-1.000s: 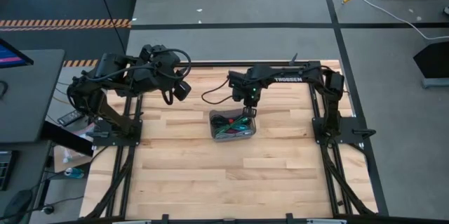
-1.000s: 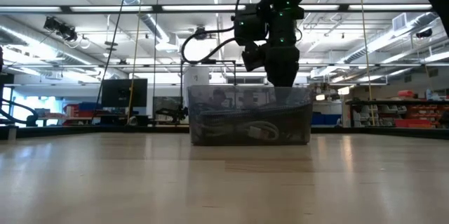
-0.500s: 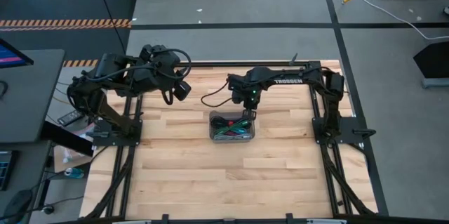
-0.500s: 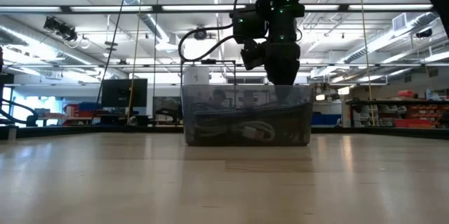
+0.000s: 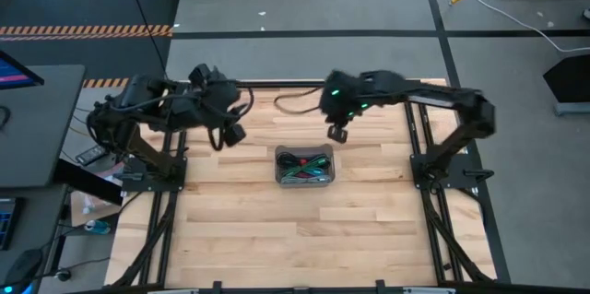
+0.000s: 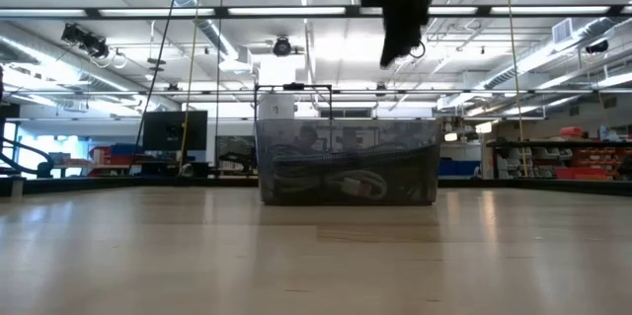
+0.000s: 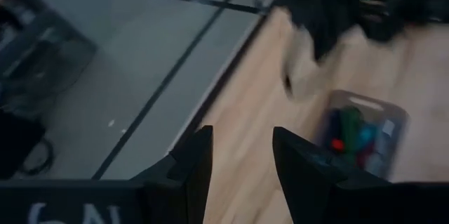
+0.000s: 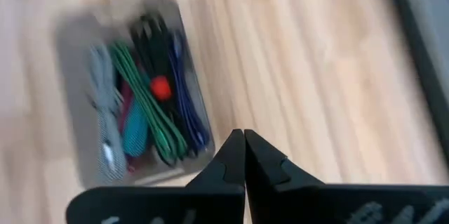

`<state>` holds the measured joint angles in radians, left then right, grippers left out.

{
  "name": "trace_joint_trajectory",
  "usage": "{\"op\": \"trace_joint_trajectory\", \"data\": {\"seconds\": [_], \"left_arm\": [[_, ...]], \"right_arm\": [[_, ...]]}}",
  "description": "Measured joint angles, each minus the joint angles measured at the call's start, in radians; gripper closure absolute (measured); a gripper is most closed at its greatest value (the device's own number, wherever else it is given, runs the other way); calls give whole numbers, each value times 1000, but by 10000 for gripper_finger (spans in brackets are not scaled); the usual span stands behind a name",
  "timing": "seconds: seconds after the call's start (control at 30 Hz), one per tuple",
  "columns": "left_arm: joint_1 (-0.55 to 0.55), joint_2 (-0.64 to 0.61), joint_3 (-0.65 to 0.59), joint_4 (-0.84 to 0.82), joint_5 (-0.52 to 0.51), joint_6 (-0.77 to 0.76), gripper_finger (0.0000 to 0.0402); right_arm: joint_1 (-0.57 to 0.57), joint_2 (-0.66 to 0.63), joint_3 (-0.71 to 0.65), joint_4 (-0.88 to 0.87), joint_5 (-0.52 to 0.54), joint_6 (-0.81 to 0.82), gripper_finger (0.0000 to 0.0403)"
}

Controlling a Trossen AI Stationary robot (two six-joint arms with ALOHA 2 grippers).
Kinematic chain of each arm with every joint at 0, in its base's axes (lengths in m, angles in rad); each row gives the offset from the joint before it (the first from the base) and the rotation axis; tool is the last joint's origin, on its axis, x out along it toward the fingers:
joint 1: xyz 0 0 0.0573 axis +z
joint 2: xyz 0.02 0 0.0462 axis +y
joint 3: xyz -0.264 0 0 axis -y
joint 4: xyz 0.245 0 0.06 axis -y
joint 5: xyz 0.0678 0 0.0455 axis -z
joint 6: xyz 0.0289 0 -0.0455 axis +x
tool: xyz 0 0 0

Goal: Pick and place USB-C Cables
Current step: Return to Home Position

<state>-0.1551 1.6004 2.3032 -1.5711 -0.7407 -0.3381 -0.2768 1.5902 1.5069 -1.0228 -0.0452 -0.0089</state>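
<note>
The USB-C Cables (image 5: 306, 166) are all lying inside the grey tray (image 5: 280, 176), which is sitting near the middle of the table (image 5: 369, 229). The right gripper (image 5: 337, 134) is hanging above and just beyond the tray's far right corner, on the side away from the table's front edge. In the low view it is riding well above the rim and touching nothing. Its fingers (image 8: 228, 164) are pressing tip to tip with nothing between them, so no cable is caught there. Looking down from that wrist, the bundles are lying side by side, running roughly along the tray's longer side. Grey is against one wall, then teal and magenta, green, a black one with a red tie, and purple against the other wall. The left gripper (image 5: 230, 134) is waiting off the tray's left side, well apart from it, its fingers (image 7: 193, 168) standing spread and holding nothing. So the right arm is the nearer of the two, and the tray is lying below it, toward the table's front. I am judging the placing done, with only the trip home left. That is calling for motion away from the tray toward the far edge, and the one risk I am seeing is a dip that clips the tray's far wall.
</note>
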Motion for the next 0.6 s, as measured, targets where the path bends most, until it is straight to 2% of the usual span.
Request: {"op": "trace_joint_trajectory", "data": {"seconds": [0.37,0.47,0.6], "left_arm": [[-149,-45,-10,1,13,5,246],[-183,-88,-66,1,-41,-22,246],[-223,-194,-199,0,-90,-116,246]], "right_arm": [[-4,-392,0,120,19,35,403],[-4,-464,0,133,19,35,403],[-4,-543,1,139,19,33,403]]}}
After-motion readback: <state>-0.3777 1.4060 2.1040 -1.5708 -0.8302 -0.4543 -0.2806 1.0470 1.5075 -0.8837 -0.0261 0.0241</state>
